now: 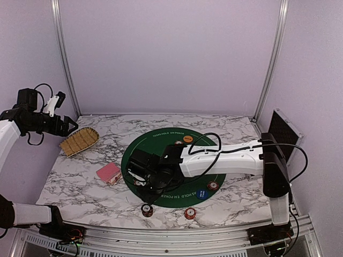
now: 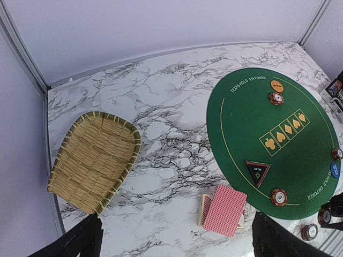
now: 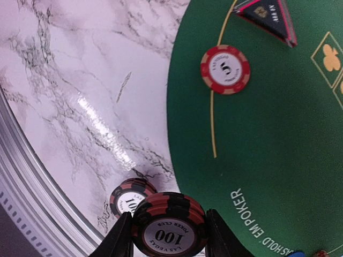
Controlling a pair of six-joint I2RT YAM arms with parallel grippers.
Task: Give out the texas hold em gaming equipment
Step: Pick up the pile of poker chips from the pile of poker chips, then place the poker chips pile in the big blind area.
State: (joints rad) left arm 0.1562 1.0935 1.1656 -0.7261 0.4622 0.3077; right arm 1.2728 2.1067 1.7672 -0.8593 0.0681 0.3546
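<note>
Closest to the lens, a dark chip (image 3: 170, 231) marked 100 sits clamped between the two fingers of the right gripper (image 3: 169, 213). It is held above the marble table (image 1: 80, 190) near the front edge, at the front-left rim of the round green mat (image 3: 268, 139). Whether it is one chip or a small stack cannot be told. Just beside it a second dark chip (image 3: 127, 197) lies on the marble, off the mat. On the mat nearby lie a red chip (image 3: 225, 69) marked 5 and a black-and-red triangular marker (image 3: 266, 15). A pile of red-backed cards (image 2: 225, 210) lies on the marble just left of the mat. A blue button (image 1: 202, 194) rests at the mat's front-right rim and an orange chip (image 2: 276, 85) at its back rim. The left gripper (image 1: 67, 127) hangs high over the table's back-left corner, jaws wide apart and holding nothing, near a woven basket (image 2: 94, 160). A black case (image 1: 282, 134) stands at the right edge.
</note>
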